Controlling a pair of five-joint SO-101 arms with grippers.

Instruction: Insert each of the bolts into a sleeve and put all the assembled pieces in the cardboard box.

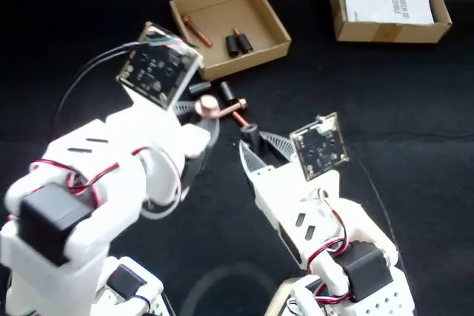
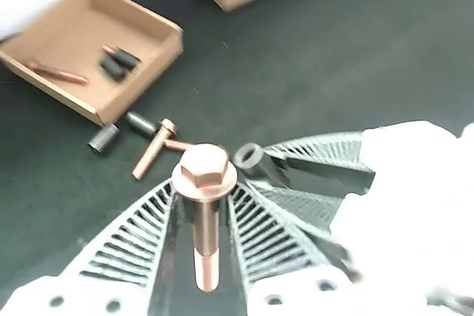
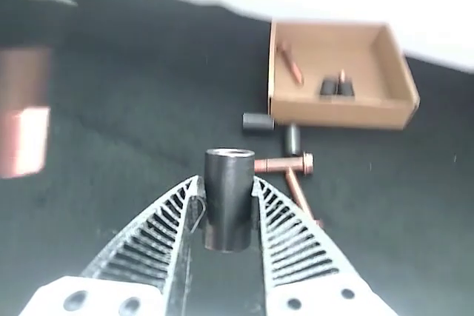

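My left gripper (image 2: 204,192) is shut on a copper bolt (image 2: 201,236), hex head toward the fingertips; from above the bolt (image 1: 208,106) hangs just short of the cardboard box (image 1: 246,60). My right gripper (image 3: 228,183) is shut on an upright black sleeve (image 3: 229,205), bore facing up. That sleeve (image 2: 249,158) sits close beside the bolt head, apart from it. The box (image 2: 138,72) holds one bolt (image 1: 197,31) and two dark sleeves, only one with a bolt showing in it.
Two loose sleeves (image 1: 198,88) (image 1: 227,92) and two loose bolts (image 3: 284,163) (image 3: 300,194) lie on the black mat in front of the box. A second cardboard box (image 1: 385,32) with a printed sheet stands at the back right.
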